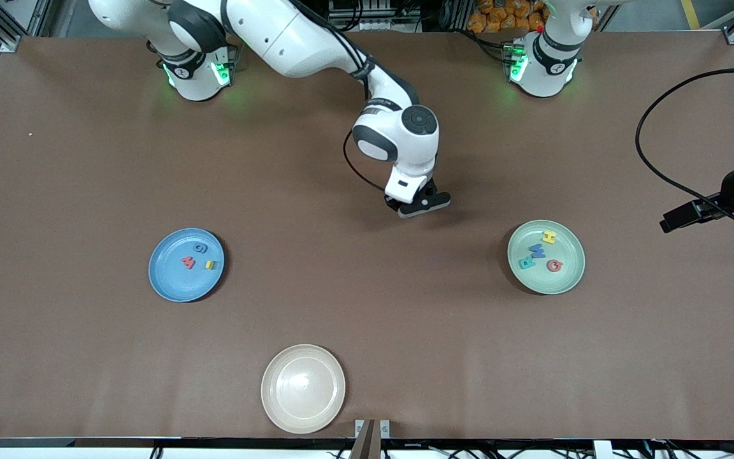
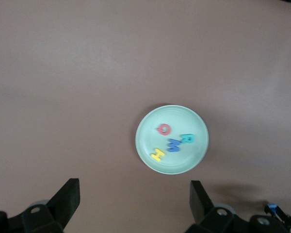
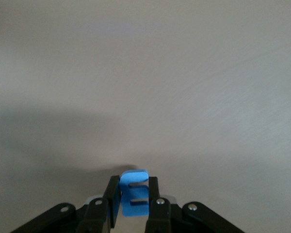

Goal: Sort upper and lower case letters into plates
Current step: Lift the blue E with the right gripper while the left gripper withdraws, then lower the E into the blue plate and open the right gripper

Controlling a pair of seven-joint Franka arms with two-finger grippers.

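White jointed arms (image 1: pixel 290 38), grey joint caps, black cables, green base lights, black screwed jaws.

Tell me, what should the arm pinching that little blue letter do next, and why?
Probably lift and carry it to the blue plate. The right gripper is shut on the blue letter, seemingly the lowercase m; the blue plate holds lowercase letters, the mint plate capitals.

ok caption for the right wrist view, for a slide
Right claw shut on a blue letter just above the bare brown table.

A cream-white plate (image 1: pixel 303 389) sits on the brown table (image 1: pixel 367 306), seemingly bare.
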